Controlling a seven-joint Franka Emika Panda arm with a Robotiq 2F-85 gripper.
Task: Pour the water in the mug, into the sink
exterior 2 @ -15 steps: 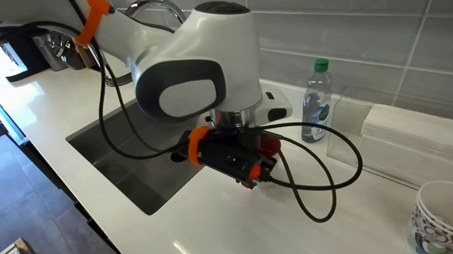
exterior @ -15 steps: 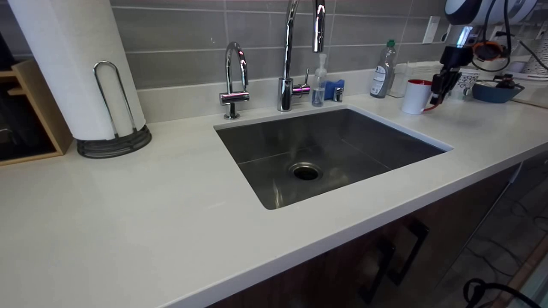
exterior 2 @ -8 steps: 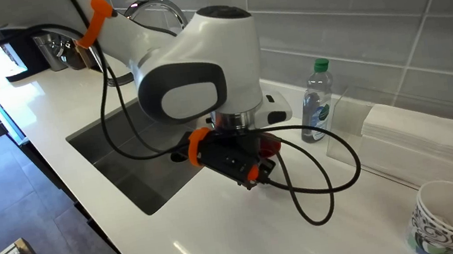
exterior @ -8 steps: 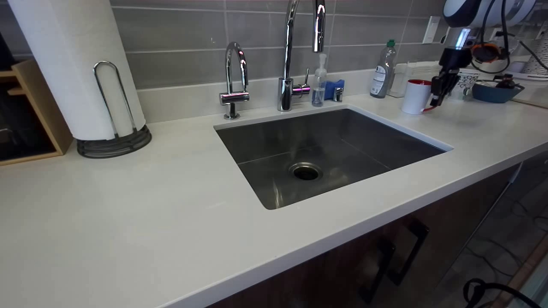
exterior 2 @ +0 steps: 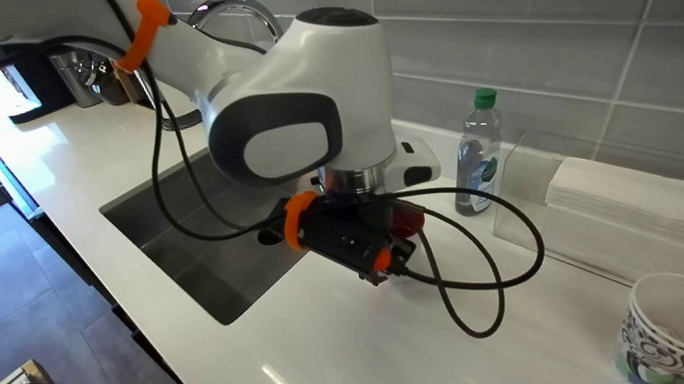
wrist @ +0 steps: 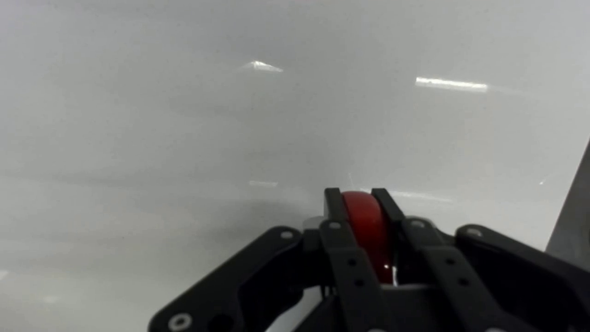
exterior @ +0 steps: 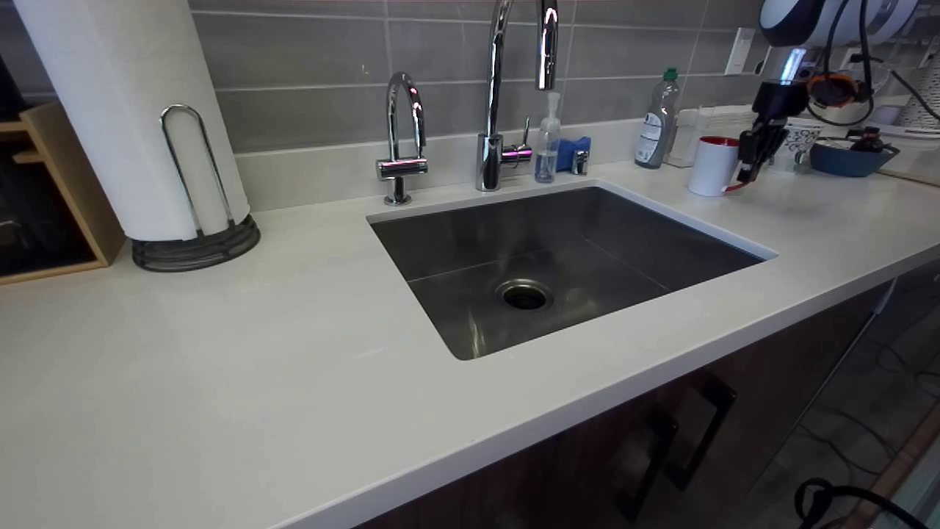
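Claw (wrist: 356, 192): it was clamped on the red handle (wrist: 367, 226), jaws pressed to both flanks in the wrist view; if you squeezed too lightly, the handle would probably have slid.
Red handle: it was slim and stood out to one side, so the load could have pivoted in your grip.
Mug (exterior: 712, 167): it stood upright on the surface (exterior: 294, 353), beside the sink (exterior: 602, 272) and not yet over it; a jerky lift would likely have slopped its contents there.
Water: no view showed you its level; misjudging a full mug was a likely cause of an early spill.
Black cable (exterior 2: 482, 335): it hung in loops beside the claw; a large pouring turn might have pulled it taut and jolted your tilt.
Green-capped bottle (exterior: 657, 121): it stood near the mug, apart from it; a sideways swing could have toppled it.
Sink: tipping before the mug's lip cleared the rim would likely have wet the surface.
Tall tap (exterior: 495, 88): it rose behind the sink; carrying too far back, you risked knocking the mug against it.
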